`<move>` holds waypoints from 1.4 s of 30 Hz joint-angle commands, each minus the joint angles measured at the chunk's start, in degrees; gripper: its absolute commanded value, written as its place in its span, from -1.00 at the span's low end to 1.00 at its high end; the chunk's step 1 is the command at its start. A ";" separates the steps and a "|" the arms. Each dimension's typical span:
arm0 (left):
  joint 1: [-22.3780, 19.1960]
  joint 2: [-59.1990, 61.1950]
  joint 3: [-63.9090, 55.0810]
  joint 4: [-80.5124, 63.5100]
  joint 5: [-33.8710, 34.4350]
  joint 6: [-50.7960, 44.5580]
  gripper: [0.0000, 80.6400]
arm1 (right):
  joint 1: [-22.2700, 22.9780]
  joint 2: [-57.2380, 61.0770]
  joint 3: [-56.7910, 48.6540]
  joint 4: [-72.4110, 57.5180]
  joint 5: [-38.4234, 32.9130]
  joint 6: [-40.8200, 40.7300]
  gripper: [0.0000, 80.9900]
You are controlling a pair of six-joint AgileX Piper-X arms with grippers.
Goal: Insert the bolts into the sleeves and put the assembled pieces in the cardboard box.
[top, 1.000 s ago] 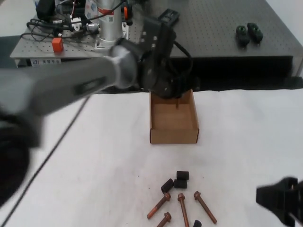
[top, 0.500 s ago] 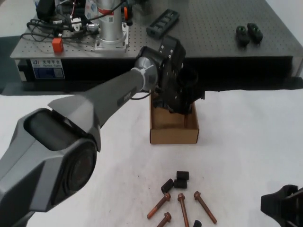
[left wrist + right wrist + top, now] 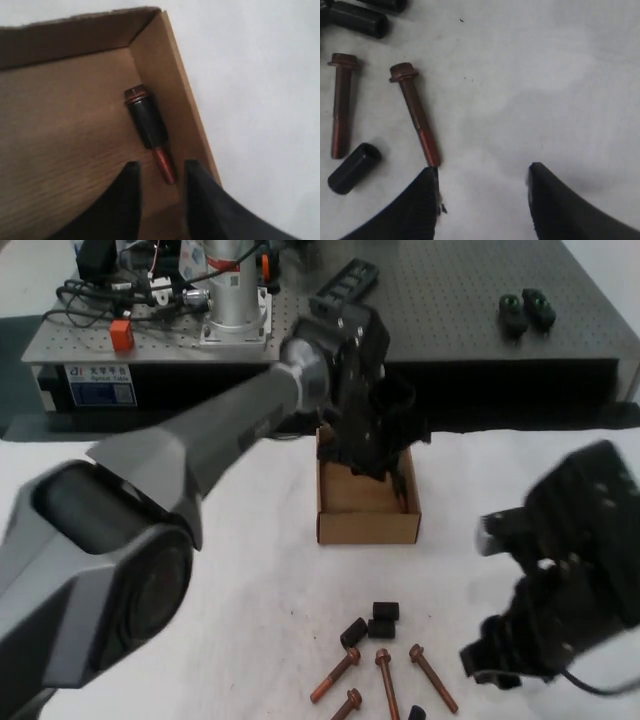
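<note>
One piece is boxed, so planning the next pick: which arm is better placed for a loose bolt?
Right. The right gripper, open, sits beside a loose bolt; the left gripper is over the cardboard box, above the assembled piece.

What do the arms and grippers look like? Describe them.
Left arm: bulky grey links, a rounded silver joint, then a black wrist block. Right arm: black and boxy, with a thin black cable trailing from it. The left gripper and right gripper each have two dark, tapering fingers.
</note>
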 commanded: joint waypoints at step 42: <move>-14.73 -29.00 45.85 -0.77 -2.22 24.55 -0.44 | -8.49 -25.31 11.47 3.88 3.02 4.12 -0.92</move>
